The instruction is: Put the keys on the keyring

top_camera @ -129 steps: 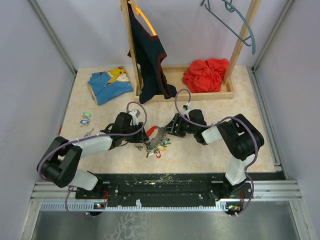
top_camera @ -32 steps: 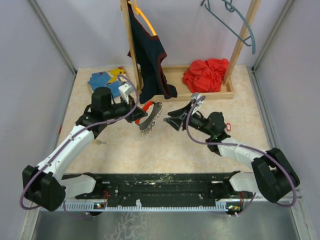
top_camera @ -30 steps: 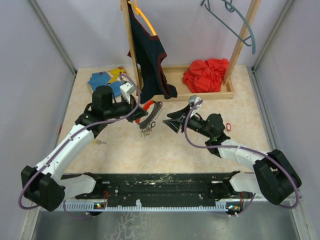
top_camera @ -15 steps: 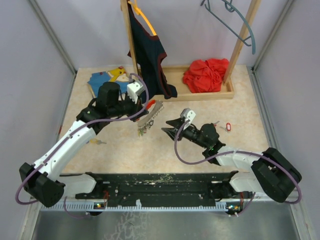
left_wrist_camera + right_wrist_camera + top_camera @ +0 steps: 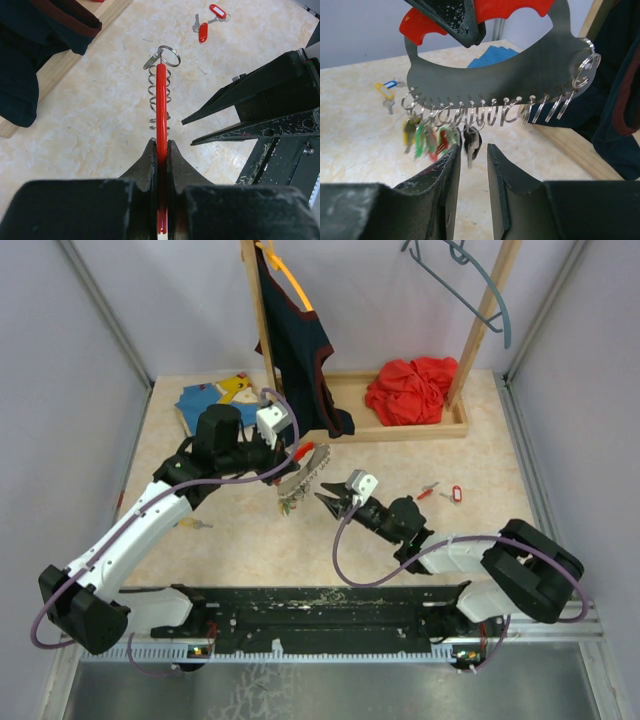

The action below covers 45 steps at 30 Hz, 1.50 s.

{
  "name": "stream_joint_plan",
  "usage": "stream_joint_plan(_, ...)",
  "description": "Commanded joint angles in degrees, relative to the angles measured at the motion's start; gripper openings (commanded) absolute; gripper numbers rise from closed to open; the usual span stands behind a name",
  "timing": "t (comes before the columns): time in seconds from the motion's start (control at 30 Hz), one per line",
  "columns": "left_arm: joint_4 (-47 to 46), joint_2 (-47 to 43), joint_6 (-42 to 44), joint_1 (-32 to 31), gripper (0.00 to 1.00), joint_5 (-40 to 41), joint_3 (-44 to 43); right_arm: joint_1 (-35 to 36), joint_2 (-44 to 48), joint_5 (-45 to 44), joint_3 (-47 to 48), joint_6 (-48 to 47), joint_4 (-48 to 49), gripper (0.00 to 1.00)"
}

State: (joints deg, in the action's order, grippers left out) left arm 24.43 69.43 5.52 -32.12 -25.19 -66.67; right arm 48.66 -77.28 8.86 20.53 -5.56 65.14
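Note:
The keyring [image 5: 303, 462] is a grey plate [image 5: 490, 75] with a red handle [image 5: 161, 95] and a row of wire rings along its lower edge. My left gripper [image 5: 160, 145] is shut on the red handle and holds the keyring in the air. Several keys [image 5: 425, 137] with green, red and yellow tags hang from the left rings, and a dark-tagged key [image 5: 471, 140] hangs beside them. My right gripper [image 5: 472, 150] sits just to the right of the rings, open, with the dark-tagged key dangling just past its tips. Two red-tagged keys [image 5: 445, 492] lie on the table to the right.
A wooden rack base [image 5: 352, 430] at the back holds a hanging dark shirt [image 5: 300, 350] and a red cloth [image 5: 410, 390]. A blue and yellow garment [image 5: 215, 400] lies at the back left. A yellow-tagged key [image 5: 385, 92] and another small key [image 5: 195, 523] lie on the left.
My right arm has risen, bringing its gripper beside the ring row with its jaws narrowing. My left gripper closed and moved up.

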Motion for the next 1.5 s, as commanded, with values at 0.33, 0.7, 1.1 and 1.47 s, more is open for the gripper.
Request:
stream_joint_plan(0.33, -3.2, -1.8, 1.0, -0.2, 0.00, -4.3, 0.7, 1.4, -2.9, -2.9, 0.6, -4.4, 9.2, 0.22)
stream_joint_plan(0.7, -3.5, -1.8, 0.9, -0.3, 0.00, -6.1, 0.8, 1.5, -4.4, -3.2, 1.2, -4.9, 9.9, 0.20)
stream_joint_plan(1.1, -3.7, -1.7, 0.6, -0.4, 0.00, -7.1, 0.8, 1.6, -4.8, -3.1, 1.6, -4.7, 12.0, 0.19)
stream_joint_plan(1.47, -4.0, -1.4, 0.3, -0.6, 0.00, -7.8, 0.9, 1.6, -5.2, -3.4, 2.2, -4.5, 12.5, 0.17)
